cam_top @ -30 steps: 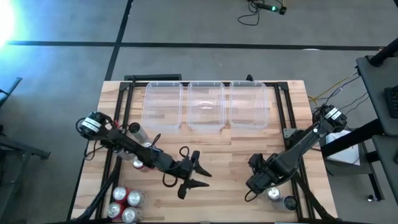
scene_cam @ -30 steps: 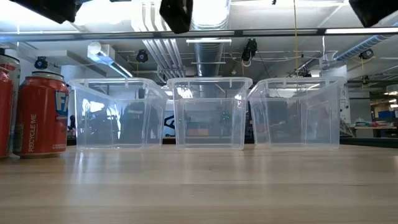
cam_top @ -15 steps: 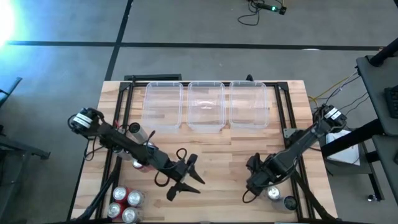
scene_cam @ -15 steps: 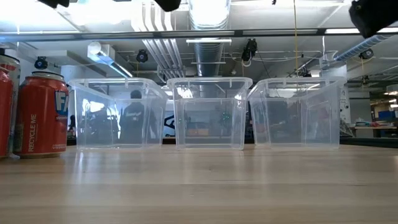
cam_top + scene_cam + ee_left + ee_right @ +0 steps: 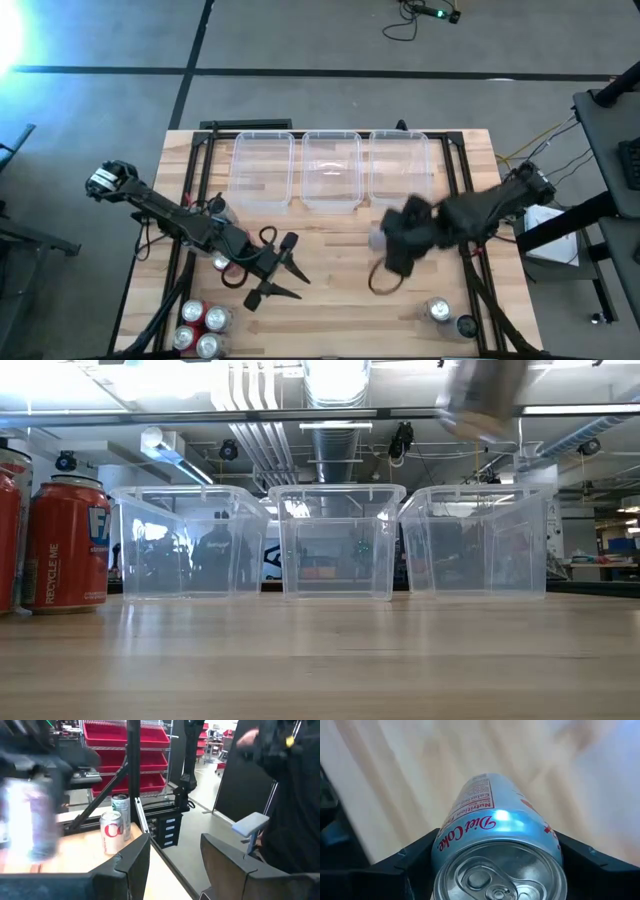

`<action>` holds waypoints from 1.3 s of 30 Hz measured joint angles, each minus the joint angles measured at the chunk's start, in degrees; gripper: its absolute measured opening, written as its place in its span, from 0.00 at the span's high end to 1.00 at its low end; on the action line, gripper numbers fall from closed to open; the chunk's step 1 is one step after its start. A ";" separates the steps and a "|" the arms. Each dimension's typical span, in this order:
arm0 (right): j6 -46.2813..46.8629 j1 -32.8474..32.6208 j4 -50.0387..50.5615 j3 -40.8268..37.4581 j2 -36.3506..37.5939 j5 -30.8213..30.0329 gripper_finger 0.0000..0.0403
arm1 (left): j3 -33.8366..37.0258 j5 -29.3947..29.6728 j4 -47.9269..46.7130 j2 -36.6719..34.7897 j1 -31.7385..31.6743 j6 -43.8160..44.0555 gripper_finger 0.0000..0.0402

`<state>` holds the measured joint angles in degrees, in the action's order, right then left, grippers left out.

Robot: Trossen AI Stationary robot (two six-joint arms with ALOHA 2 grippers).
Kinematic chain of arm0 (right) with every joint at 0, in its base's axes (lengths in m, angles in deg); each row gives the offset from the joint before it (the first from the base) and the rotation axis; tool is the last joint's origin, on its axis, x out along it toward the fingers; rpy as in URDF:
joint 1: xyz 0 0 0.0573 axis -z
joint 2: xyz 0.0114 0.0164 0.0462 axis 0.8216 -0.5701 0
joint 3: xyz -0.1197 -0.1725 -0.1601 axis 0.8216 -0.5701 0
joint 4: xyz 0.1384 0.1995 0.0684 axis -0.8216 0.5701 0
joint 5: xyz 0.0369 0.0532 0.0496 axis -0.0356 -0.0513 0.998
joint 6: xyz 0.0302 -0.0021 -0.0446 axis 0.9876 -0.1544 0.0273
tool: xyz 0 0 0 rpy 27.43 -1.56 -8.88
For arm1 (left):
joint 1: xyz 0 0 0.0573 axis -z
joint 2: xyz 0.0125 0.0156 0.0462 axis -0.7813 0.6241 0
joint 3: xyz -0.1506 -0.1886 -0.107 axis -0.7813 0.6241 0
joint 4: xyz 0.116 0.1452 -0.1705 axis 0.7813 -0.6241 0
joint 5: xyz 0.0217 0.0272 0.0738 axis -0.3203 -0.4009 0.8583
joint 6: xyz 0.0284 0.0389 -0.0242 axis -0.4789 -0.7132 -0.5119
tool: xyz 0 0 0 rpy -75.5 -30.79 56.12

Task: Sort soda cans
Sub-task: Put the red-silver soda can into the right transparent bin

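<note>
Though motion-blurred overhead, right gripper (image 5: 400, 240) clamps silver can (image 5: 500, 845); left gripper (image 5: 278, 280) gapes.

Glossy metal silver can (image 5: 500, 845); clear plastic bins (image 5: 335, 540); wood table (image 5: 340, 300).

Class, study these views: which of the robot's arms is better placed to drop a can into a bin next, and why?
Right. Its gripper holds a silver Diet Coke can near the right-hand bin; the left gripper hangs empty, jaws open, farther away.

Silver Diet Coke can (image 5: 500, 845) clamped aloft; four cans (image 5: 201, 327) upright at table's near-left corner.
</note>
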<state>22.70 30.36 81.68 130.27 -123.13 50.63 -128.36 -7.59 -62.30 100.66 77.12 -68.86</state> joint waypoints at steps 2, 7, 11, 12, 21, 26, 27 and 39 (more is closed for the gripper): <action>-6.81 3.44 3.01 4.54 0.06 -4.40 0.27 | 0.00 0.02 -0.16 0.00 0.00 -0.64 0.60; -22.40 17.75 6.82 9.25 0.08 -7.60 0.27 | 0.00 0.83 -1.48 0.25 0.00 -0.59 0.60; -33.56 31.28 7.57 8.15 0.03 -5.09 0.27 | 0.02 2.55 -2.45 0.06 0.02 1.11 0.60; -35.61 34.42 7.93 7.46 0.03 -3.84 0.27 | 0.02 2.90 -2.69 0.03 0.04 1.60 0.60; -51.48 53.78 2.11 -4.08 -0.27 5.16 0.26 | 0.02 3.95 -3.63 -0.19 0.00 1.43 0.60; -56.83 56.84 -5.89 -12.12 -0.34 8.38 0.26 | 0.02 8.40 -5.91 -1.17 0.00 1.02 0.60; -57.21 57.17 -7.12 -13.19 -0.67 8.30 0.26 | 0.02 9.09 -6.46 -1.57 -0.02 1.00 0.60; -60.58 59.80 -17.22 -16.00 -10.77 9.26 0.25 | 0.04 14.97 -7.27 -3.19 -0.05 1.48 0.60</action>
<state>-37.89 90.16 64.46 114.27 -133.90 59.88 -128.31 7.38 -69.57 97.47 77.07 -67.37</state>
